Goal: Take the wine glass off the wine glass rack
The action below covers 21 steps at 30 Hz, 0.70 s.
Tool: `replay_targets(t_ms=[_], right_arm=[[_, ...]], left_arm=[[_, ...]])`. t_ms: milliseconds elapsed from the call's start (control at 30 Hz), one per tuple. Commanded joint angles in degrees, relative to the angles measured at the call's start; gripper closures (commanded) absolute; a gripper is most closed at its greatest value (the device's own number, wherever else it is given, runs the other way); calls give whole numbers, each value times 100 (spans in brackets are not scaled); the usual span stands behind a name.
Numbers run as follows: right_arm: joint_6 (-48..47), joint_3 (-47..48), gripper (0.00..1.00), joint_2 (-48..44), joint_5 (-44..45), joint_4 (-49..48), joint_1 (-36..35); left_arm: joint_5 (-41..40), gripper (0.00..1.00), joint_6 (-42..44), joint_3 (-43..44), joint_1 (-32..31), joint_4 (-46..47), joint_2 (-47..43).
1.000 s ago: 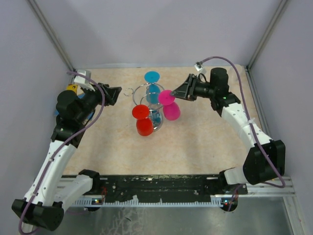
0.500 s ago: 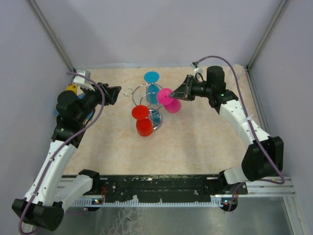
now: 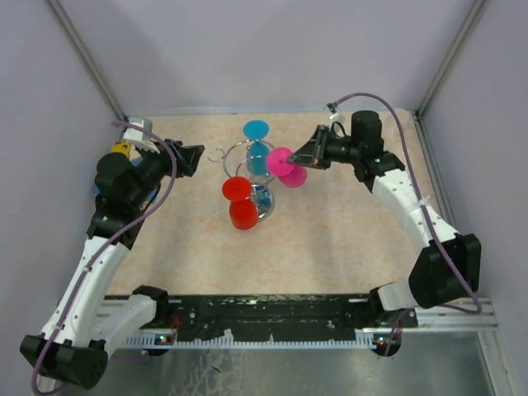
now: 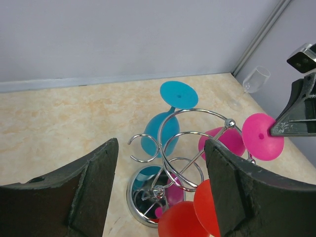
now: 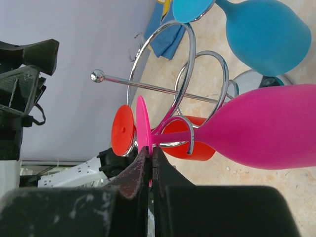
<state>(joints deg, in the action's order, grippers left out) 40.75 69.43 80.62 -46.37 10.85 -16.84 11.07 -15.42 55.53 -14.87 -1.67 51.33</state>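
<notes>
My right gripper point(image 5: 149, 152) is pinching the rim of the pink wine glass point(image 3: 293, 175) by its round foot point(image 5: 143, 118), fingers pressed together on the thin disc. Over the last second I have been tipping the glass. Seen from above, its bowl has drawn up from the near side towards the foot. The glass is now hanging at a slant on the right side of the wine glass rack point(image 4: 139, 193). It is not free yet. In my right wrist view the stem is still threading one of the chrome ring loops point(image 5: 176, 118), so I judge the lift-out only begun. The stem will need to slide clear along the loop's opening before the glass can come away to the right. My left gripper point(image 3: 198, 158) is hovering with fingers spread wide, holding nothing, just left of the rack, where it has not stirred. The blue wine glass point(image 4: 160, 132) is hanging on the far side and the red wine glass point(image 4: 185, 222) on the near side, both untouched, and the rack itself has not shifted on the table point(image 3: 346, 239). The risk, as I judge it, is the foot slipping from so narrow a pinch, or the stem dragging the light rack along.
</notes>
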Motion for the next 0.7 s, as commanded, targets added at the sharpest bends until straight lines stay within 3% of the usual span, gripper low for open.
replay_targets(t_ms=[0,667], right_arm=[[80,11,100,-427,-134,-169,211],[-96,-730,100,-1130,-751,85,1268]], left_arm=[[-20,23,-4,73,-24,98,-96],[-25,23,14,116,-24,21,-110]])
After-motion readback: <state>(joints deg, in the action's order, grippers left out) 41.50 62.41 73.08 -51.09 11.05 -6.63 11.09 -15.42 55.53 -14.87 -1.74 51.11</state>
